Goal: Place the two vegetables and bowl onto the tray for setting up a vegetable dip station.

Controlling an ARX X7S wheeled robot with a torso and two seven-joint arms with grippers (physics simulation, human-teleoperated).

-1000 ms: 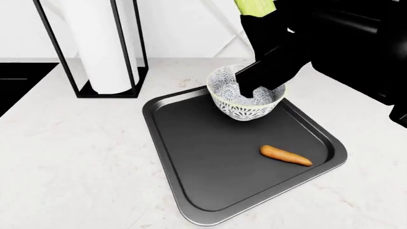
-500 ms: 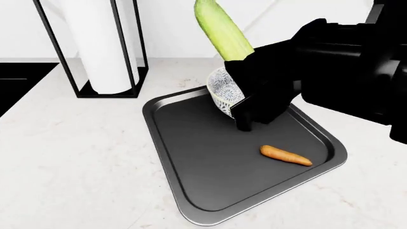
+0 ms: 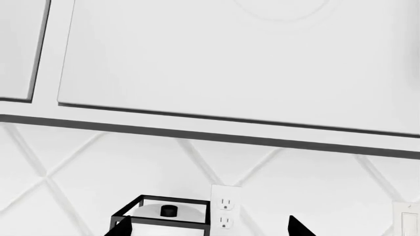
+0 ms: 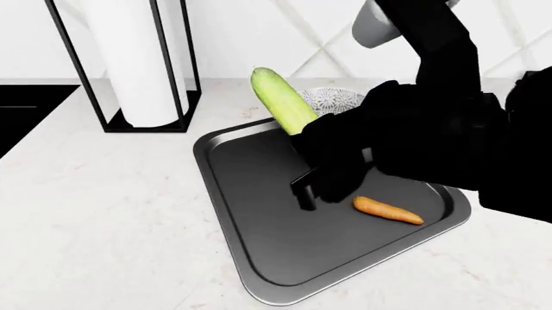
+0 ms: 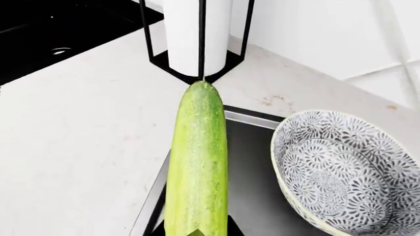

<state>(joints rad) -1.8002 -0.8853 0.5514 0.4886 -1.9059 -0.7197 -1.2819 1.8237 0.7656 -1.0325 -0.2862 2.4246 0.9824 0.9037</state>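
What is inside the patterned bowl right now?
The right wrist view shows the round blue-grey floral ceramic bowl holding nothing in the part in view; its near edge is cropped. In the head view the right gripper, holding the light-green cucumber, hides most of it.

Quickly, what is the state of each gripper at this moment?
Left gripper: only its dark fingertips show in its wrist view; open or shut cannot be told.
Right gripper: shut on the cucumber, above the tray.
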